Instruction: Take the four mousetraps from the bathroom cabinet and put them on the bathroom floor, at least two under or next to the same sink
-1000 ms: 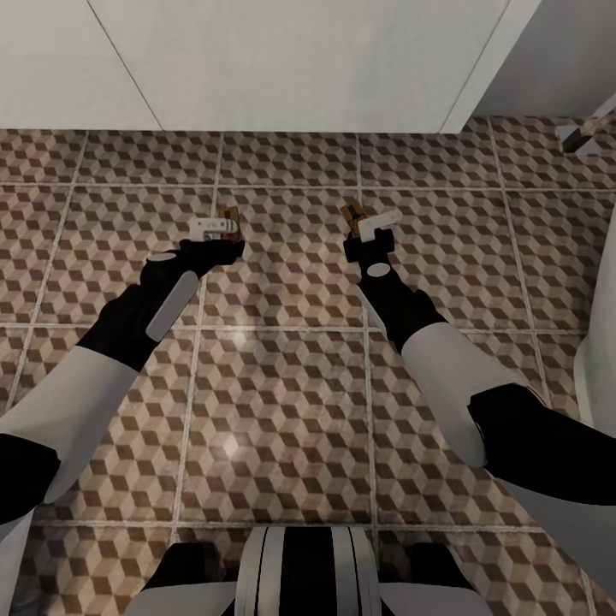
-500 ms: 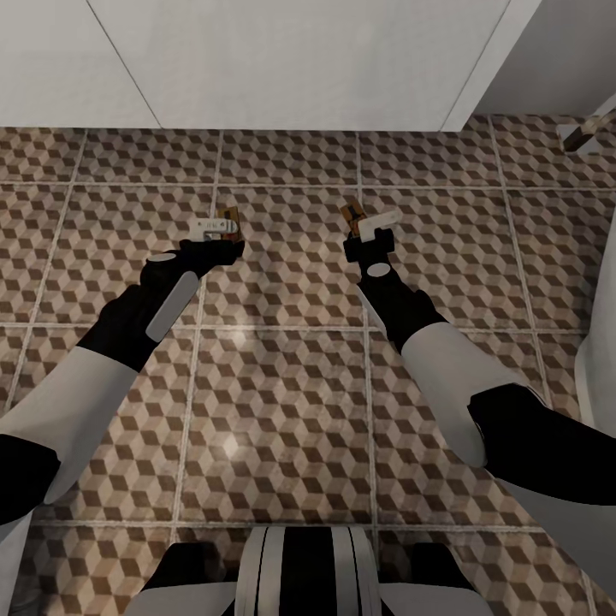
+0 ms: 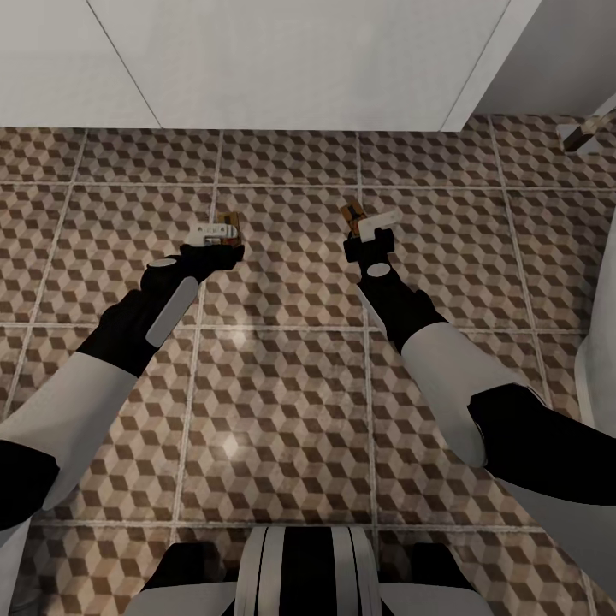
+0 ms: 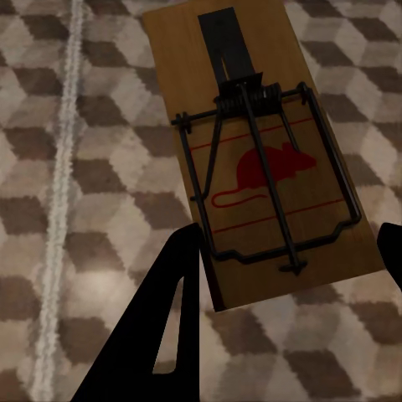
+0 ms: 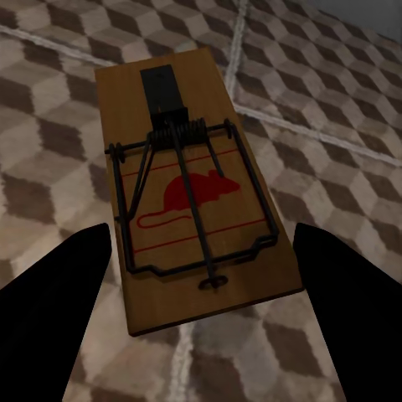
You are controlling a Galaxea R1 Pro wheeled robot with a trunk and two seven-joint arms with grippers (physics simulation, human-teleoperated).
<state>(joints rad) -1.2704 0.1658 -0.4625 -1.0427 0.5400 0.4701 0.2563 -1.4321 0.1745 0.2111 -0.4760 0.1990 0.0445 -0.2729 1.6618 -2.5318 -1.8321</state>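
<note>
Two mousetraps show, each a small wooden slab with a black wire spring and a red mouse print. My left gripper (image 3: 214, 233) is shut on one mousetrap (image 3: 227, 224) (image 4: 260, 159), its dark fingers (image 4: 172, 293) against the slab's long sides, low over the cube-patterned bathroom floor (image 3: 282, 385). My right gripper (image 3: 370, 224) holds the other mousetrap (image 3: 351, 211) (image 5: 197, 193) the same way, a finger (image 5: 50, 310) at each side, close above the tiles. The traps are about one tile apart. The cabinet is out of view, and I cannot pick out the bathroom sink.
A white flat-fronted surface (image 3: 282, 60) runs across the far side beyond the tiles. A white rounded fixture (image 3: 599, 342) rises at the right edge, with a small metal fitting (image 3: 582, 133) at the far right. Open patterned tiles lie between and in front of my arms.
My left gripper has sunk slightly toward the floor with its mousetrap. The right arm and its mousetrap have not moved.
</note>
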